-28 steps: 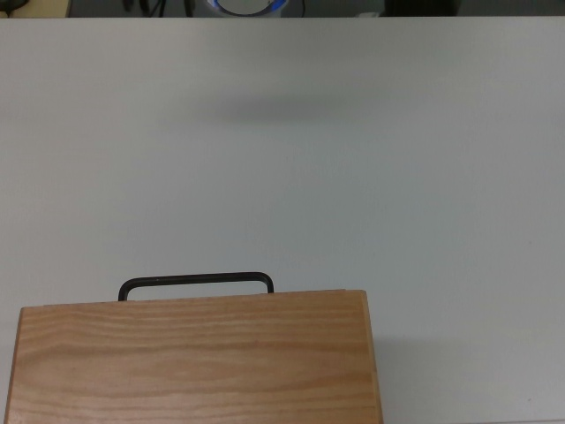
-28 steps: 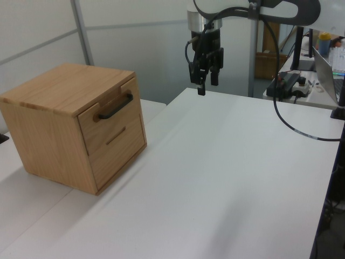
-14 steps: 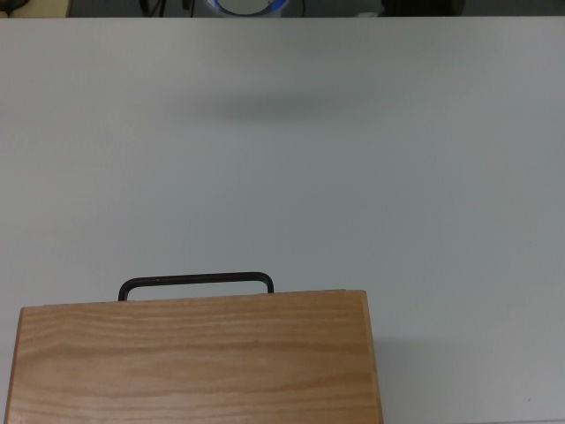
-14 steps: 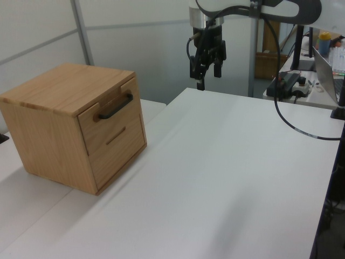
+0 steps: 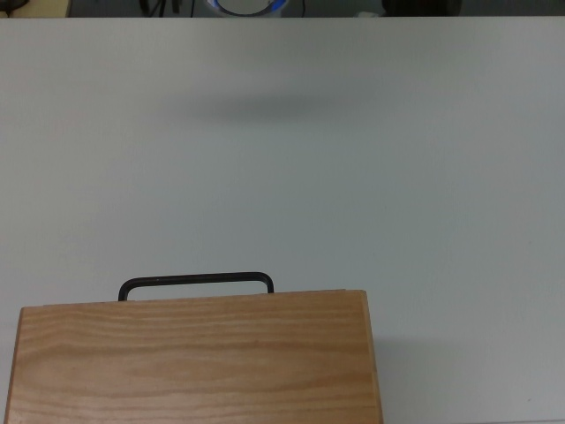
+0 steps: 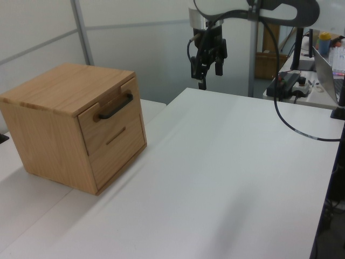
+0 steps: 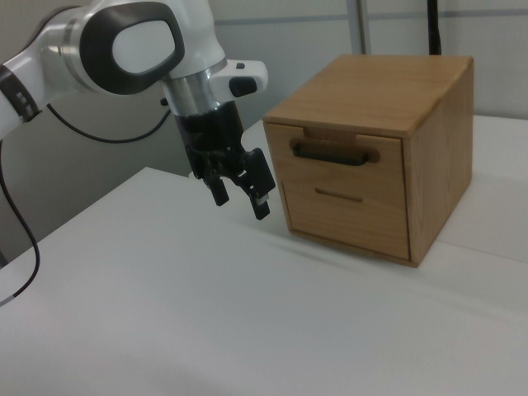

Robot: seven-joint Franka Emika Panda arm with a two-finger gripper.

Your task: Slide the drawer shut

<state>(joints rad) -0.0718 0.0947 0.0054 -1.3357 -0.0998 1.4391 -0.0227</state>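
So the end effector (image 7: pixel 240 189) was hanging up in the air over the white desk (image 6: pixel 226 178), fingers spread apart and holding nothing. The drawer (image 7: pixel 346 157) it needed to shut was well apart from it, off toward the right view's right, in the top slot of a wooden cabinet (image 7: pixel 388 148). The drawer front looked pretty much flush already, maybe poking out a hair, hard to say. Its black bar handle (image 7: pixel 333 153) ran level across the front panel, so my guess is the push would go straight into that face, toward the cabinet's back. Below it sat a second drawer (image 7: pixel 345 213) with a thin slot pull. Nothing sat on the bare desk between the end effector and the cabinet. Farther back in the left view were a cable (image 6: pixel 294 121) and cluttered benches (image 6: pixel 310 75).
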